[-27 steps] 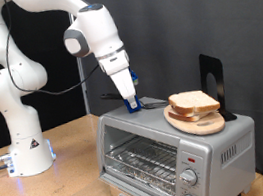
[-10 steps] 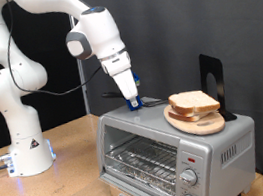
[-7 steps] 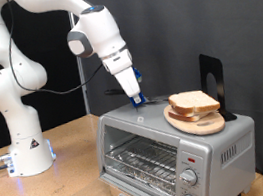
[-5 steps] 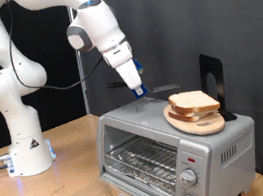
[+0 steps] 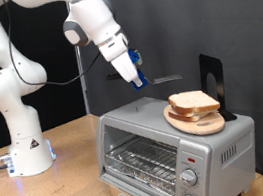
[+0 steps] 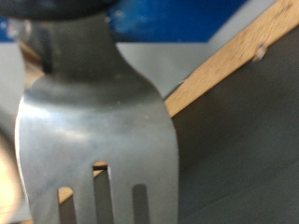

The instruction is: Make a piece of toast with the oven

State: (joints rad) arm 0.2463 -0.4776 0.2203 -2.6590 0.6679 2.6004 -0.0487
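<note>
Two slices of toast (image 5: 193, 101) lie stacked on a round wooden plate (image 5: 188, 123) on top of the silver oven (image 5: 138, 137), towards the exterior view's right. The oven's glass door is open and the wire rack shows inside. My gripper (image 5: 136, 78) hangs in the air above the oven's top, to the left of the toast, and is shut on a metal spatula (image 5: 165, 79) whose head sticks out towards the toast. The wrist view is filled by the spatula (image 6: 98, 121) and its slots, with the gripper's fingers hidden.
A black upright stand (image 5: 212, 76) is on the oven's far right, behind the plate. The robot's white base (image 5: 23, 146) stands on the wooden table (image 5: 75, 183) at the left. The oven's knobs (image 5: 189, 178) face front right.
The gripper has risen from the oven's top and moved up and a little right, carrying the spatula with it. The toast and plate have not moved.
</note>
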